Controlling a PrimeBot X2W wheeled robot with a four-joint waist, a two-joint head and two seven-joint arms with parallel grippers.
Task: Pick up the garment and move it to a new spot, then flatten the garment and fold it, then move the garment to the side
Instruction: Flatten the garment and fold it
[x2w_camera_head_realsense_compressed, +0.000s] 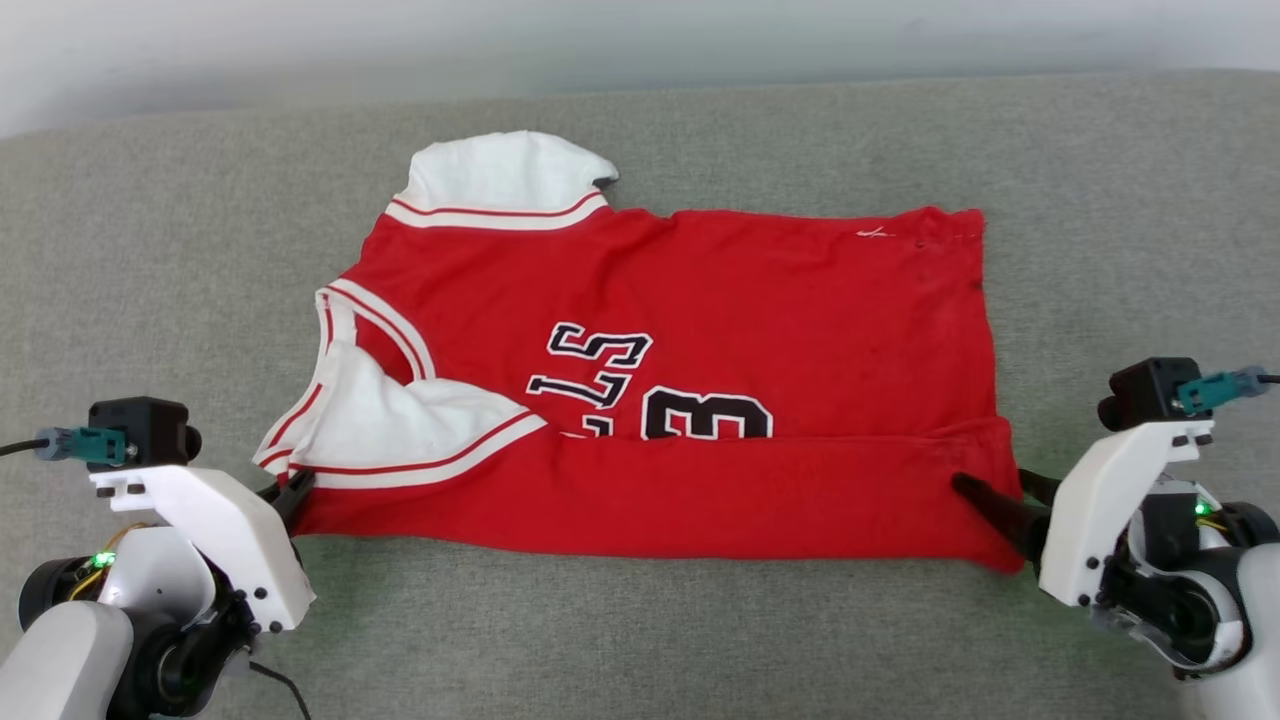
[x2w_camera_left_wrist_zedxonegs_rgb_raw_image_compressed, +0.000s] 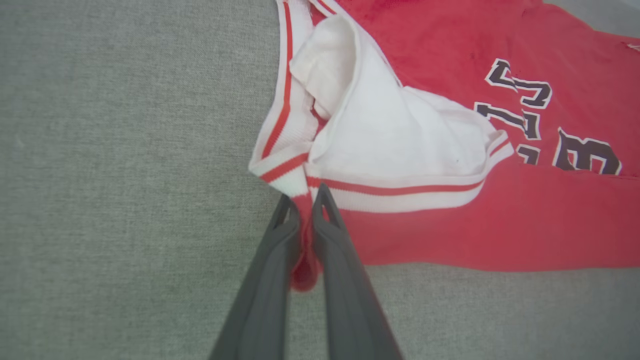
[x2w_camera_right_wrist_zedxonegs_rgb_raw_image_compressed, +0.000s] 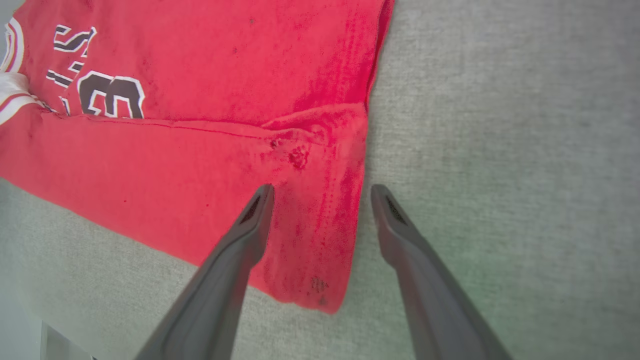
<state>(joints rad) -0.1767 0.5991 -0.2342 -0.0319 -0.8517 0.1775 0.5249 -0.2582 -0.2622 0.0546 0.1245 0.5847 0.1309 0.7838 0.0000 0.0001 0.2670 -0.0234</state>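
The left end effector (x2w_camera_head_realsense_compressed: 293, 492) (x2w_camera_left_wrist_zedxonegs_rgb_raw_image_compressed: 303, 201) is pinched narrow on the near-left corner of the garment (x2w_camera_head_realsense_compressed: 700, 300) (x2w_camera_left_wrist_zedxonegs_rgb_raw_image_compressed: 450, 235) (x2w_camera_right_wrist_zedxonegs_rgb_raw_image_compressed: 200, 75), just below the white-striped armhole trim, with red cloth bunched between its fingers. The jersey lies spread sideways on the grey fabric surface (x2w_camera_head_realsense_compressed: 640, 630) (armholes left, hem right), and its near edge is folded up over part of the black numerals. The right end effector (x2w_camera_head_realsense_compressed: 993, 485) (x2w_camera_right_wrist_zedxonegs_rgb_raw_image_compressed: 322, 192) stands wide at the near-right hem corner, one finger over red cloth, the other over bare grey. Nothing else lies nearby.
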